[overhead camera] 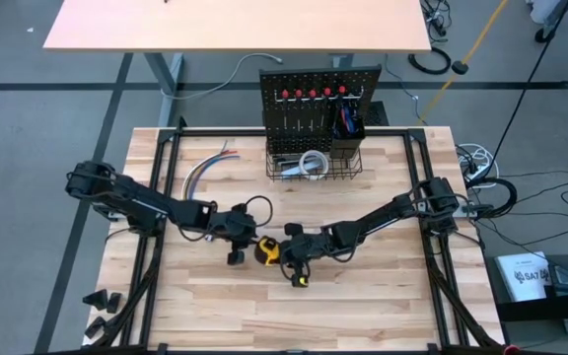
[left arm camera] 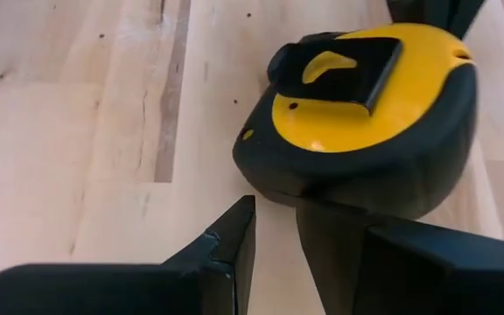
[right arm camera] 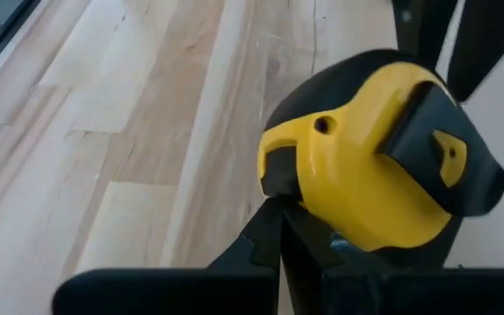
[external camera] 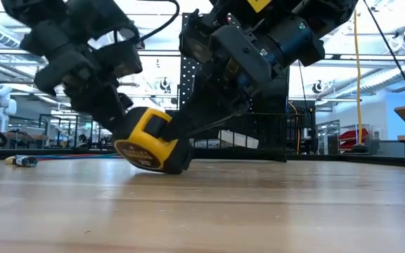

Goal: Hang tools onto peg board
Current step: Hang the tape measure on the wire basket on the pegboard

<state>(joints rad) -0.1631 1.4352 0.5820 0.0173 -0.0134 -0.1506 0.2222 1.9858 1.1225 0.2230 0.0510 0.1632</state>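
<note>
Left gripper [left arm camera: 274, 249] slightly parted, one finger touching yellow tape measure [left arm camera: 366, 122]. Right gripper [overhead camera: 291, 258] against same tape measure on tabletop [overhead camera: 363, 306]; grip cannot be told.

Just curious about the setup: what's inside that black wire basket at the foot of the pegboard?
In the wire basket lies a white tape roll beside something silvery; anything lower down is hidden by the wires.
</note>
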